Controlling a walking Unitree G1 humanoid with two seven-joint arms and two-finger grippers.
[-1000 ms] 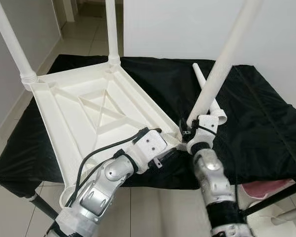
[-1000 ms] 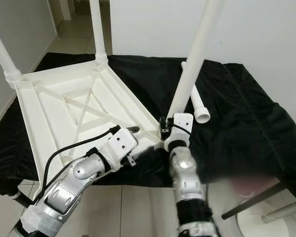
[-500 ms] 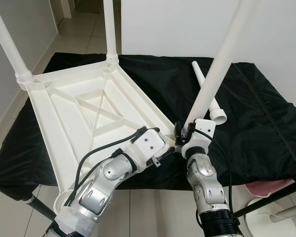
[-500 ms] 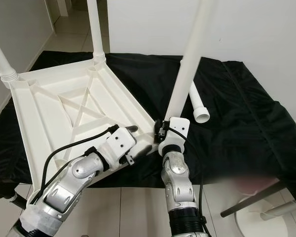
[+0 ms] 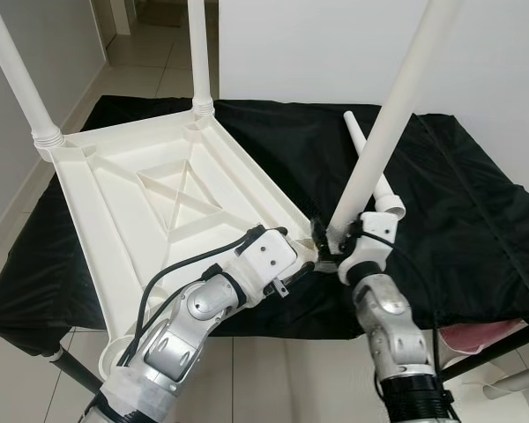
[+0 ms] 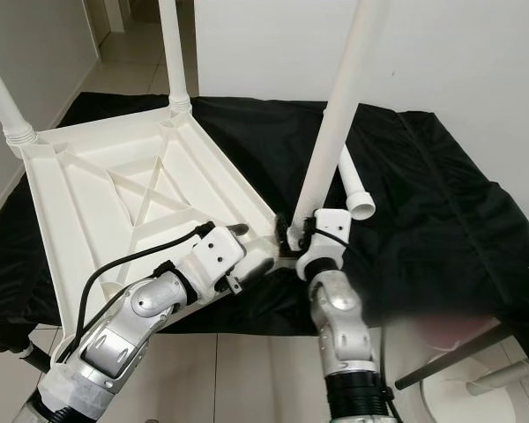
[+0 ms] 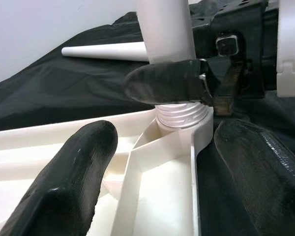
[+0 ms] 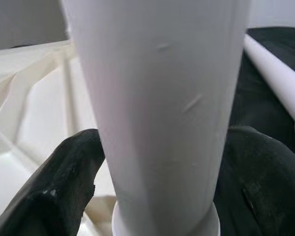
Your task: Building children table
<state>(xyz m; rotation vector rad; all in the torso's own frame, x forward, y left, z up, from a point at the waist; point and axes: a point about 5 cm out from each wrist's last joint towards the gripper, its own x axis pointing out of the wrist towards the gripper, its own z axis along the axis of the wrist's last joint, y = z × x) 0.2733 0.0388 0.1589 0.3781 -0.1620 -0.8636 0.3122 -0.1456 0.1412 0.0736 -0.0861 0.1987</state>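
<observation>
**Third leg seated at near corner socket; one leg loose**

The tabletop lies underside up on a black-draped bench, sockets exposed. The left gripper, fingers apart, straddles the near corner rim, apparently steadying it. Just beyond its fingertips the right gripper is clamped on the third leg, whose threaded collar sits in the socket, tilted. That corner lies over the bench. A spare leg lies behind, well apart.
</observation>
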